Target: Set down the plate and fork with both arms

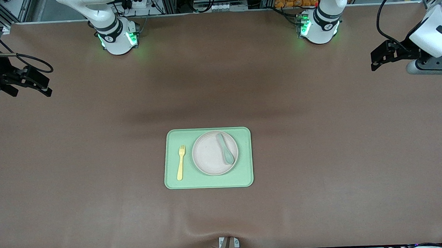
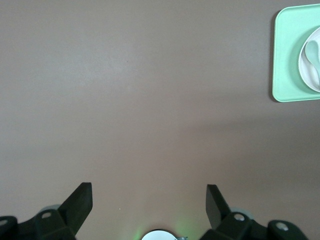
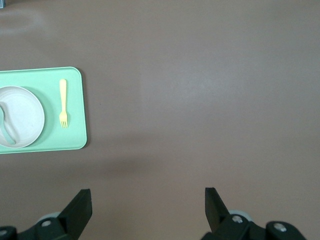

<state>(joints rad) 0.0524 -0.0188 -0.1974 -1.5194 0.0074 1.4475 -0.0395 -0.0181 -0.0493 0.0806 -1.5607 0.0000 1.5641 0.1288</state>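
Brown matting covers the table (image 1: 319,153), with the tray (image 1: 208,180) at its middle. On it sit the plate (image 1: 209,156), carrying a spoon (image 1: 226,150), and the fork (image 1: 180,162) beside it toward the right arm's end.

Both arms wait: the left gripper (image 1: 380,59) and right gripper (image 1: 36,83) hover over the table's ends, fingers apart, empty.

Risks:
1. The spoon could slide off if the plate tilts.
2. The thin fork, lying flat, could slip a pinch.

Its long axis runs near-to-far, tines pointing toward the robots.

Fork (image 3: 63,103) beside plate (image 3: 22,116) on tray (image 3: 77,140); spoon (image 3: 6,128) on plate; right end effector (image 3: 148,206) open.
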